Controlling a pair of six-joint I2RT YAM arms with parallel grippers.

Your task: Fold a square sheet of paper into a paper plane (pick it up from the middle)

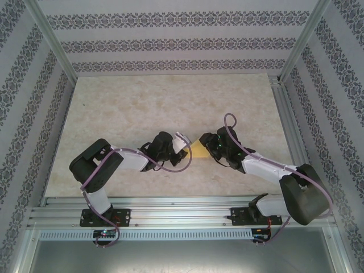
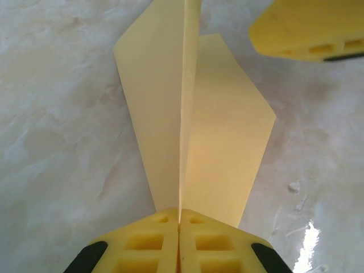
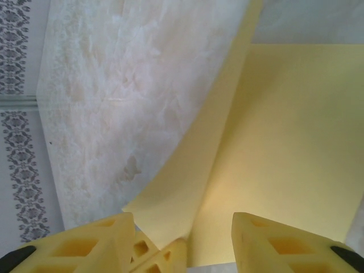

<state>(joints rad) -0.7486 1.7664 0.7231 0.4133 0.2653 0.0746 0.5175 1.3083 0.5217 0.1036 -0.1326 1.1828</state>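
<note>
The square sheet of paper [image 1: 199, 149] is folded into a yellow shape with a centre crease and two wings, held just above the table's middle. My left gripper [image 1: 185, 143] is shut on the crease, and the left wrist view has the paper [image 2: 222, 131] rising from the closed jaws [image 2: 180, 222]. My right gripper [image 1: 206, 145] faces it from the right and stands open [image 3: 182, 239], its fingers on either side of the paper [image 3: 284, 142] without pinching it. One right finger [image 2: 307, 28] appears at the top right of the left wrist view. The left gripper's fingertips [image 3: 162, 259] sit beyond the right jaws.
The pale marble-look table [image 1: 142, 108] is boxed in by patterned walls [image 1: 170, 42] at the back and sides, with aluminium posts [image 1: 54, 42] at the corners. A metal rail [image 1: 182, 213] carrying both arm bases runs along the near edge.
</note>
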